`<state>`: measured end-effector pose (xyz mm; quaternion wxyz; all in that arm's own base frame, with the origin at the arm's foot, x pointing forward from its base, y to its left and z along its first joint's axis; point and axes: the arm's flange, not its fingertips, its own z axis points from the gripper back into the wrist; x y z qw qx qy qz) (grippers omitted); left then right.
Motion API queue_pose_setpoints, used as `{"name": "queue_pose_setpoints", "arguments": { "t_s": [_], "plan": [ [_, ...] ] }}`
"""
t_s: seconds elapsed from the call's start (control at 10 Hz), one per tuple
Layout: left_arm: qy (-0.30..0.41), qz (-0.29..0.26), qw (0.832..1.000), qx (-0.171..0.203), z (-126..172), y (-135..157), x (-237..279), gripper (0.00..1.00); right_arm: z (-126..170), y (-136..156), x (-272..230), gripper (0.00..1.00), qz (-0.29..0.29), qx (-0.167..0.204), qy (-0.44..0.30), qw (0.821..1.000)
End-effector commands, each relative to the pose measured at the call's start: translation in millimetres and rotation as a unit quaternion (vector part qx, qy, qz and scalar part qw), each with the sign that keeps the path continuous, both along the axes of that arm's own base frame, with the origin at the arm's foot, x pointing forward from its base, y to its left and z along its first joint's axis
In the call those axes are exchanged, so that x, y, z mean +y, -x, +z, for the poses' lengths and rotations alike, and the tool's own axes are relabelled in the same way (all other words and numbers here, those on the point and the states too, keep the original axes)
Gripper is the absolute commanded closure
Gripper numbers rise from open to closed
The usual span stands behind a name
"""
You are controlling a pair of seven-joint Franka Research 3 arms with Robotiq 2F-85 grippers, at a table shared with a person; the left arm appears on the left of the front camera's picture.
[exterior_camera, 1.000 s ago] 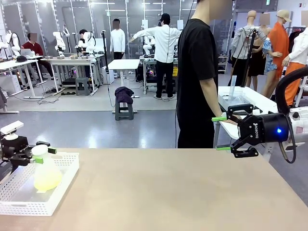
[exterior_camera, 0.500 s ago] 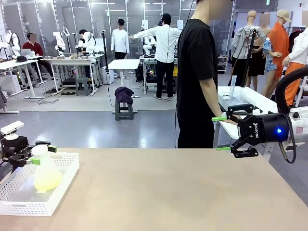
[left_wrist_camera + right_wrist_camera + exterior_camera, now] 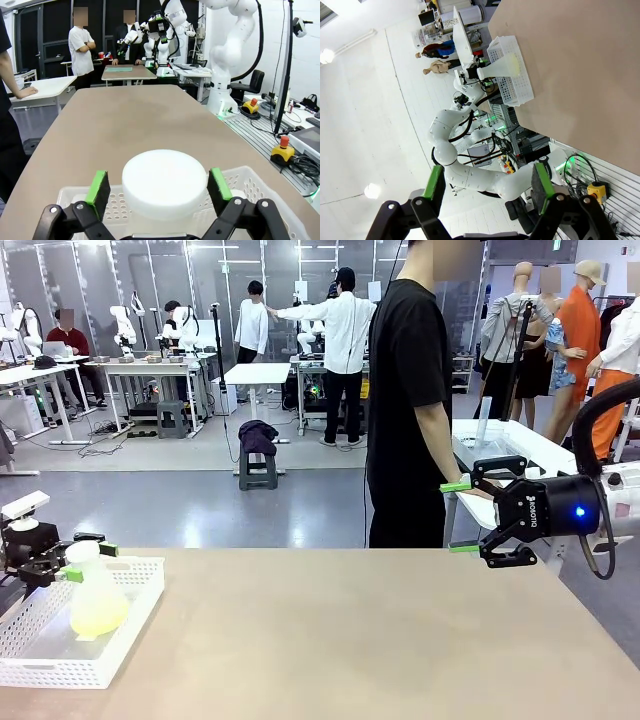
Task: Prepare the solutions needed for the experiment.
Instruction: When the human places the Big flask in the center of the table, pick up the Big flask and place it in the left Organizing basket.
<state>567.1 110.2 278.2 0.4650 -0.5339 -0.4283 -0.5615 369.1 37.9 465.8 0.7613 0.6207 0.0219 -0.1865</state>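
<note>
A translucent conical flask [image 3: 97, 605] with a white cap [image 3: 164, 184] stands upright in the white perforated basket [image 3: 130, 635] at the table's left front. The solutions [image 3: 98, 618] show as a pale yellow-green pool in its bottom. My left gripper [image 3: 90, 563] is open, its green pads on either side of the flask's cap with small gaps. My right gripper [image 3: 462, 516] hangs open and empty above the table's far right edge, pointing left. In the right wrist view the flask [image 3: 507, 65] and basket [image 3: 516, 87] appear far off beyond that gripper [image 3: 489, 187].
A person in a black shirt [image 3: 408, 390] stands at the far side, one hand resting on a white side table [image 3: 520, 445] behind my right gripper. The tan tabletop [image 3: 350, 630] stretches bare between the basket and the right arm.
The left gripper's jaws have spread a little off the flask's neck; the flask stays standing in the basket. The right arm has not moved.
</note>
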Motion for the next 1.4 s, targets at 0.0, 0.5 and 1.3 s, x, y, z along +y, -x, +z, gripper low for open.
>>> {"name": "queue_pose_setpoints", "arguments": {
  "t_s": [0.0,0.5,1.3],
  "plan": [
    [0.0,0.0,1.0,0.0,0,0,0,0.0,2,1,1,0.13,-0.003,0.001,-0.007,1.0],
    [-0.033,0.004,0.999,-0.028,10,2,17,0.0,2,1,1,0.13,-0.003,0.001,-0.007,1.0],
    [0.025,0.098,0.994,0.037,106,37,96,0.0,2,1,1,0.13,-0.003,0.001,-0.007,1.0]
  ]
}}
